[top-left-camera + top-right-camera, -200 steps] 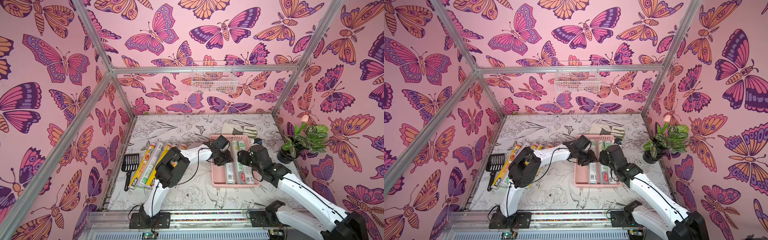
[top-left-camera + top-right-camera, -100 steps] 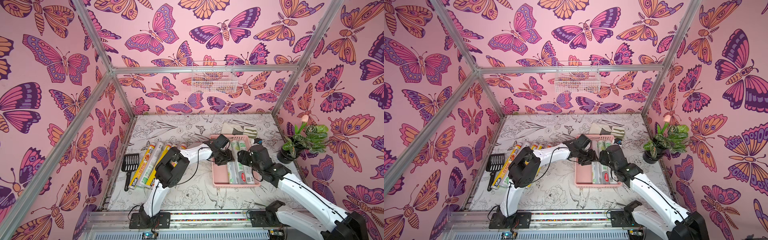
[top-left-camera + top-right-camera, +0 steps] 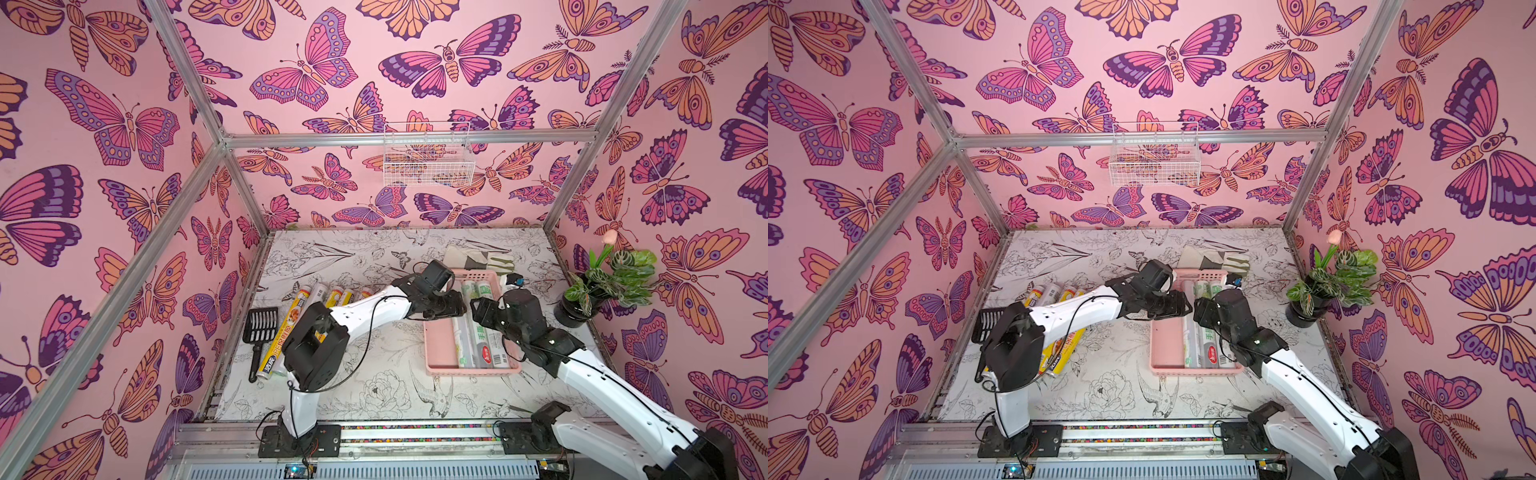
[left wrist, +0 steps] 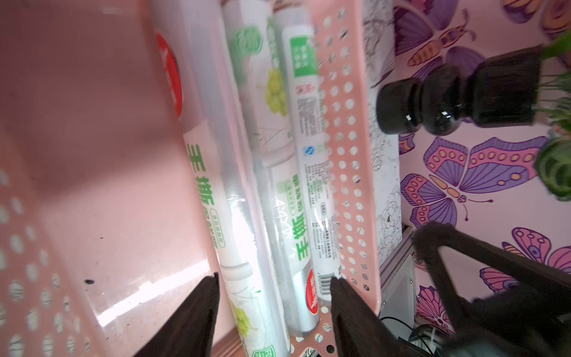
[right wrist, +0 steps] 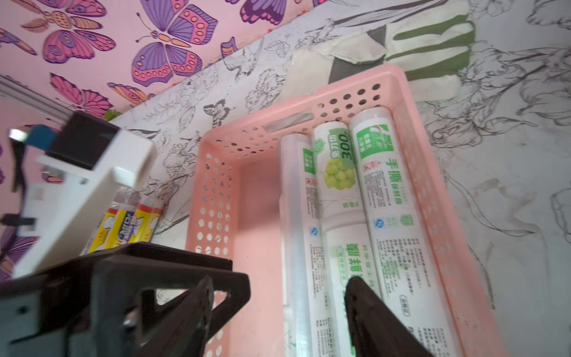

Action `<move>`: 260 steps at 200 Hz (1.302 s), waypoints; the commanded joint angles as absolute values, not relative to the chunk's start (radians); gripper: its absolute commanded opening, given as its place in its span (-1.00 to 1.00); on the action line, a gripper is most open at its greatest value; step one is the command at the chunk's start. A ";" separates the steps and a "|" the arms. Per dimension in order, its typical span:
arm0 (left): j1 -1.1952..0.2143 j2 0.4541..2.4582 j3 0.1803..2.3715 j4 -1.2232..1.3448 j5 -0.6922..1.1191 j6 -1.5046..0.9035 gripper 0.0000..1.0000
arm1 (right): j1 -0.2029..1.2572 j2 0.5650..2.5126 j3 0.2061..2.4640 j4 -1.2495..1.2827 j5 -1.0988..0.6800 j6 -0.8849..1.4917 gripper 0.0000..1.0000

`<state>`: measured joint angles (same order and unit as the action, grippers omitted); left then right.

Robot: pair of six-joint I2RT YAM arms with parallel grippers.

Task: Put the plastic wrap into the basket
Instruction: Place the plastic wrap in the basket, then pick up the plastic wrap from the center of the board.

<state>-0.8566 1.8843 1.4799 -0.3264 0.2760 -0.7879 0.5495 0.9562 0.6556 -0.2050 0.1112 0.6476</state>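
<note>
The pink basket [image 3: 439, 353] [image 3: 1165, 345] sits right of centre on the table. Three whitish rolls of plastic wrap [image 3: 478, 338] [image 4: 272, 160] [image 5: 336, 197] with green print lie side by side along its right half. More plastic wrap, several yellow rolls [image 3: 291, 328] [image 3: 1065, 347], lies on the table at the left. My left gripper [image 3: 460, 306] [image 4: 273, 279] hangs open just above the rolls at the basket's far end and grips nothing. My right gripper [image 3: 476, 309] [image 5: 278, 282] faces it, open over the basket, with nothing held.
A black slotted scoop [image 3: 259, 328] lies left of the yellow rolls. A potted plant [image 3: 609, 284] stands at the right wall. Folded gloves [image 3: 478, 259] lie behind the basket. A white wire basket [image 3: 428, 160] hangs on the back wall.
The left gripper's jaws have spread wider over the rolls in the basket, and it has risen clearly. The right arm has stayed put.
</note>
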 commanded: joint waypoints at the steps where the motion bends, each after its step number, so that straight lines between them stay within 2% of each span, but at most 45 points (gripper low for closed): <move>1: -0.846 1.799 1.415 -0.333 0.165 -0.681 0.23 | 0.543 0.958 0.656 -0.110 0.009 0.618 0.40; 50: -0.795 1.576 1.203 -0.332 -0.007 -0.604 0.20 | 0.557 1.077 0.719 -0.031 -0.188 0.612 0.30; 138: -0.551 1.135 0.793 -0.416 -0.080 -0.628 0.26 | 0.751 1.342 0.942 -0.094 -0.217 0.494 0.27; 193: -0.459 1.060 0.716 -0.525 -0.126 -0.641 0.28 | 0.848 1.529 1.111 -0.195 -0.284 0.421 0.27; 260: -0.164 1.111 0.780 -0.630 -0.094 -0.605 0.34 | 0.910 1.723 1.280 -0.278 -0.347 0.409 0.26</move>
